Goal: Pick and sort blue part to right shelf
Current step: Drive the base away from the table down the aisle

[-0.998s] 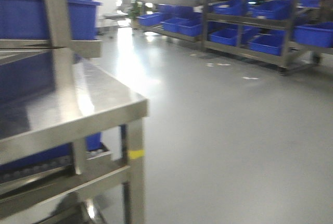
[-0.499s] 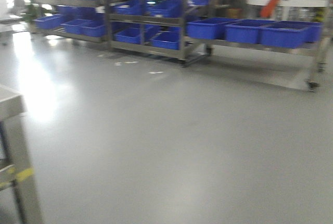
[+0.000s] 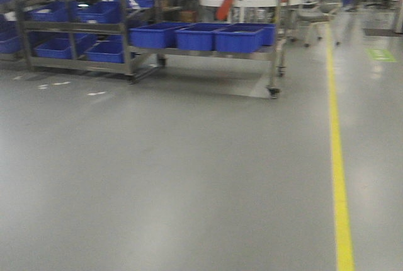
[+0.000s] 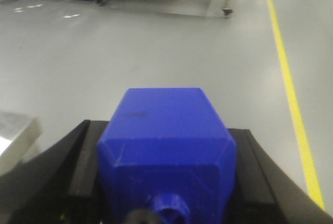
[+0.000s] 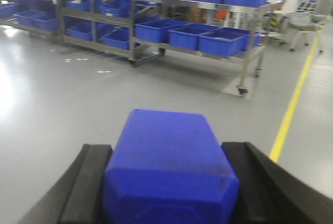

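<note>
Clamps a blue part [image 4: 166, 146] tight in the left gripper [image 4: 166, 133] and a second blue part [image 5: 169, 169] in the right gripper [image 5: 167, 151], both held above grey floor [image 3: 157, 176], facing a steel shelf [image 3: 276, 44] of blue bins [image 3: 195, 36] near a yellow line [image 3: 340, 176].

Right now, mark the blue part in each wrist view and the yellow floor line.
left blue part [image 4: 165, 125]: left wrist view, centre of its top face.
right blue part [image 5: 169, 151]: right wrist view, centre of its top face.
yellow floor line [image 3: 337, 157]: front view, midway along the stripe.
</note>
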